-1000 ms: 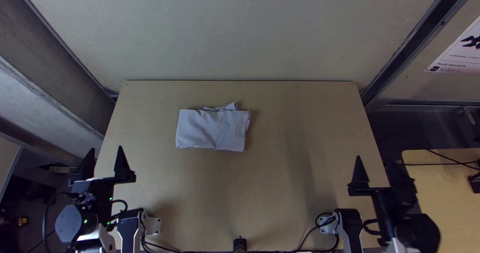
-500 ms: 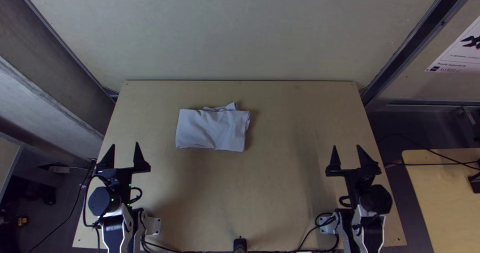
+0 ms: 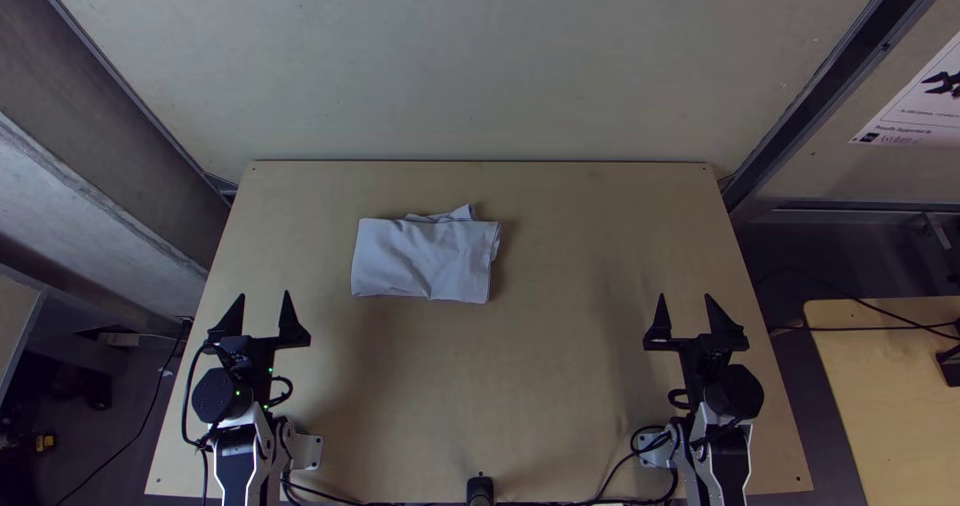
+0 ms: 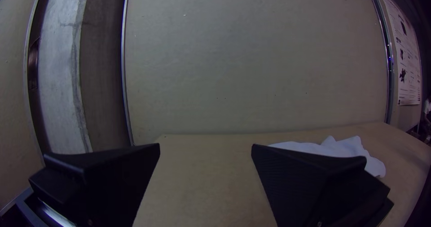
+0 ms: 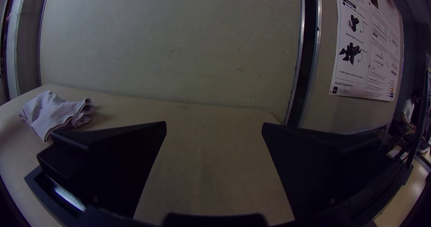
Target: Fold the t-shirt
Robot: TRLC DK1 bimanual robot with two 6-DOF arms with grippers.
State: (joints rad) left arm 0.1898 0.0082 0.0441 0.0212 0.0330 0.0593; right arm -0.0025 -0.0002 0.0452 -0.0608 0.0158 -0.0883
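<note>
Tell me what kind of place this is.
Probably a robotics demo booth or lab: robot arms flank a wooden table, plain panels in dark frames enclose it, and a poster showing robot grippers hangs beside it.

T-shirt: soft matt cloth, kinda wrinkly
Table: smooth light wood
Poster: paper, pretty flat-looking

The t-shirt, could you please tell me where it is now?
In the top view, the folded t-shirt lies on the table, in its far half, mostly left of centre, beyond and right of the left gripper.
</note>
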